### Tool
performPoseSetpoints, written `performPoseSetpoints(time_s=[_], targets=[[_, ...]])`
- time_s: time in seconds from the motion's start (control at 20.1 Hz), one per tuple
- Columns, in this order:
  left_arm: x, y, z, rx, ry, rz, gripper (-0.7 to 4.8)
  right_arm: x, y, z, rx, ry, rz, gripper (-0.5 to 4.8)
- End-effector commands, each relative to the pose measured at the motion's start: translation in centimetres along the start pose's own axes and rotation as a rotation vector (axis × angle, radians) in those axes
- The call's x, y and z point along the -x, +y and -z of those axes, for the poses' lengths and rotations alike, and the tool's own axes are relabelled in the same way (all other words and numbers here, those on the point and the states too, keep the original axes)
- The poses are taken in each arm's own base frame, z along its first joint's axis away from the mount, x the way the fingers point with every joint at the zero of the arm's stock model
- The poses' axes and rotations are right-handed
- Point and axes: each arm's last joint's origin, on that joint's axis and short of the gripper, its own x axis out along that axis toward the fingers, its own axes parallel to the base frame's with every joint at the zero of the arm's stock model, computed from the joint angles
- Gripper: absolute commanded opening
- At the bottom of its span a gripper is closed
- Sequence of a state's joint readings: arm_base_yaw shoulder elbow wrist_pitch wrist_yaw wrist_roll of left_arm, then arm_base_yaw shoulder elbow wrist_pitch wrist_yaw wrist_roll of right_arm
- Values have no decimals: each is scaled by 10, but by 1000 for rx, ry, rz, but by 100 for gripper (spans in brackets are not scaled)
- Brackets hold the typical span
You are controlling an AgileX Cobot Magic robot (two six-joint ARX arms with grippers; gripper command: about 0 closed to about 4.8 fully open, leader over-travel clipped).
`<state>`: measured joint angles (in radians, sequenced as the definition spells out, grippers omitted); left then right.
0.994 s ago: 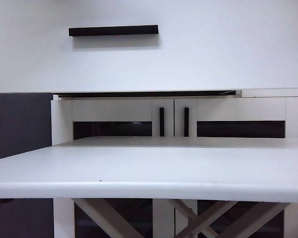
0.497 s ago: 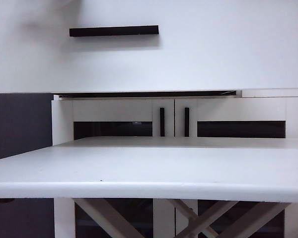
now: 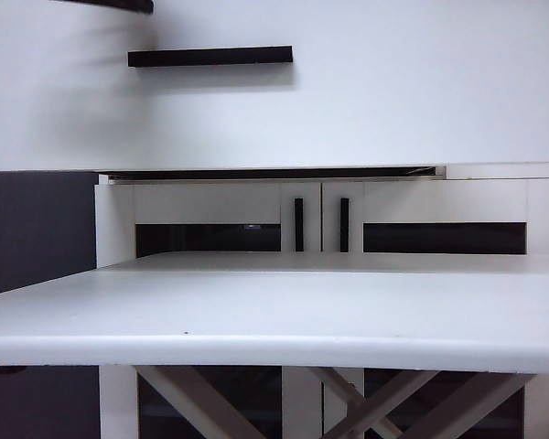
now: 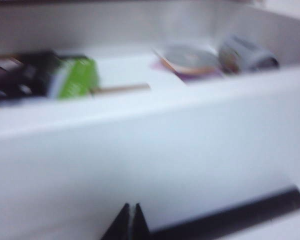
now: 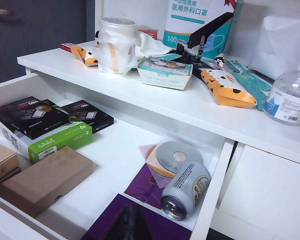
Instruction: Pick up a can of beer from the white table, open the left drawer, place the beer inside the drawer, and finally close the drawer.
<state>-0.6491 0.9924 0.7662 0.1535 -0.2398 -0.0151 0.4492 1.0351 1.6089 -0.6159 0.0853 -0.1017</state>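
The can of beer (image 5: pixel 186 190) lies on its side inside the open left drawer (image 5: pixel 115 150), against the drawer's side wall and next to a disc (image 5: pixel 179 156). My right gripper (image 5: pixel 131 219) hovers shut and empty over a purple sheet (image 5: pixel 140 220) in the drawer, close to the can. The left wrist view is blurred: my left gripper (image 4: pixel 131 206) is shut and empty in front of the drawer front (image 4: pixel 140 150), beside its black bar handle (image 4: pixel 240 217), with the can (image 4: pixel 245 54) beyond. In the exterior view the drawer front (image 3: pixel 348 101) stands pulled out above the white table (image 3: pixel 274 311).
The drawer also holds black boxes (image 5: pixel 32 116), a green box (image 5: pixel 60 140) and a brown carton (image 5: pixel 45 180). The cabinet top (image 5: pixel 190 105) carries a wrapped jar, a mask box and a clear bottle (image 5: pixel 290 97). Lower cabinet doors with vertical handles (image 3: pixel 298 224) stand behind the table.
In the exterior view a dark part of the left arm has come into the top left corner above the handle, casting a shadow on the drawer front. The drawer front has stayed put.
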Motion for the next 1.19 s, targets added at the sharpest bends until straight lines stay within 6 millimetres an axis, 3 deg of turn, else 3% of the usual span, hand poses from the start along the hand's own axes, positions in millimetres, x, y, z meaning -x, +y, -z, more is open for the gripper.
performPoseSetpoints(time_s=[0.05,0.45,0.8,1.19], targets=[[0,2,-4,5,-45,-78,-6,2,0,-3,-5,-26,-23,-5],[-18,11,0,11,-82,-177,-6,2,1,-3,-6,-24,-38,-5],[-33,30,3,17,-116,-182,-6,3,1,-2,-5,-14,-39,-5],[-53,35,11,21,-147,-180,-6,3,1,-1,-4,-6,-43,-5]])
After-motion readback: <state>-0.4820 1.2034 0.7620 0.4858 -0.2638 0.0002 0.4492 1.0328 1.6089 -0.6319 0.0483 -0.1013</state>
